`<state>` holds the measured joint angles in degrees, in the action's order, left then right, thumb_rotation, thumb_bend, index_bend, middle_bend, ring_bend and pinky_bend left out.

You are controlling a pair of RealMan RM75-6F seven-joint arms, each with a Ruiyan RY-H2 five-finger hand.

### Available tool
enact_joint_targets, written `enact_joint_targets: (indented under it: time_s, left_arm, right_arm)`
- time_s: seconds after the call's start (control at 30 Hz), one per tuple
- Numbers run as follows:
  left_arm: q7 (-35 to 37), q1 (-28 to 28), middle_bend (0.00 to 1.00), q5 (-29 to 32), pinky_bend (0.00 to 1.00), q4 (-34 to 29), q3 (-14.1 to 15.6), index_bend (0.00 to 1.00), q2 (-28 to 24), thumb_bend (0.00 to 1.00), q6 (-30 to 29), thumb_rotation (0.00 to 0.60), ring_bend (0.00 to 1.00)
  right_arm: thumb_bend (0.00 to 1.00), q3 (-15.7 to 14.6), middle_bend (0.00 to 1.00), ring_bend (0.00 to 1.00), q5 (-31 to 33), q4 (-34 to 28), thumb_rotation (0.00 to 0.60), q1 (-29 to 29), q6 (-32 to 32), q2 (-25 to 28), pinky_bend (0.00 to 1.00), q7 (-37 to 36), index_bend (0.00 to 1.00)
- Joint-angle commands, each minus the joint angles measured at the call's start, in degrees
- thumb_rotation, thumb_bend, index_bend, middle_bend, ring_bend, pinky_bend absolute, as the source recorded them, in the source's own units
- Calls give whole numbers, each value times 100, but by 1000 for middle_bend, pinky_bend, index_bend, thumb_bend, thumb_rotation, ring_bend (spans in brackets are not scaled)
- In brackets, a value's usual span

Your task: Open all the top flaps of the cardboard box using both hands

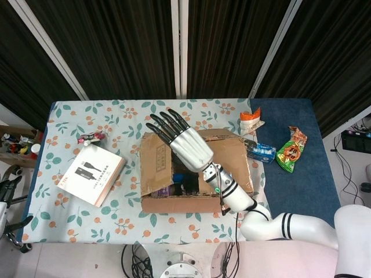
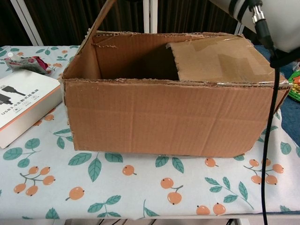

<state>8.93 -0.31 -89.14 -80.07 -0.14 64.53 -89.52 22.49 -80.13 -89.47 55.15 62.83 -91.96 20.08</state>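
Note:
The cardboard box (image 1: 200,202) (image 2: 164,122) stands mid-table. Its left top flap (image 1: 155,165) (image 2: 99,21) is raised and leans inward to the right. The right top flap (image 1: 232,162) (image 2: 220,56) still lies flat over the box. My right hand (image 1: 181,142) hovers over the box's left half with its fingers spread toward the far left, against the raised flap and holding nothing. Only its forearm (image 2: 262,16) shows in the chest view. My left hand (image 1: 8,194) shows partly at the far left edge, off the table; its pose is unclear. Dark contents (image 1: 182,182) show inside the box.
A white USB adapter package lies left of the box, with a small pink packet (image 1: 90,138) (image 2: 28,63) behind it. To the right of the box are an orange packet (image 1: 250,120), a blue packet (image 1: 264,152) and a green packet (image 1: 293,147). A cable (image 2: 266,140) hangs at the box's right.

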Motion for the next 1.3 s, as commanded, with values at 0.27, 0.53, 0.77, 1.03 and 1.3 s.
enact_joint_targets:
  time_s: [0.27,0.53,0.77,1.03,1.3]
  left_arm:
    - [-34,41,144,-13,209,-122,-5,64,-96,0,-99,600,117]
    - [-122,130,143,15,209,-289,-6,64,-184,0,-218,600,117]
    - [-254,150,144,-2,209,-445,-41,64,-264,0,-309,600,117]
    - [-378,-103,144,-134,209,-765,-212,64,-539,0,-225,600,117]
    - [-939,-889,143,-454,209,-1677,-640,64,-884,0,247,600,117]
  right_arm:
    - [176,483,0,0,705,510,600,881,-210,-976,0,567,0]
    - [175,477,0,0,747,842,600,1216,-136,-1389,0,607,0]
    - [170,298,0,0,767,728,600,1049,-96,-1167,0,523,0]
    - [160,128,0,0,443,-260,600,268,553,1,0,593,0]
    - [172,41,0,0,197,-1430,600,-1127,1341,2116,0,125,0]
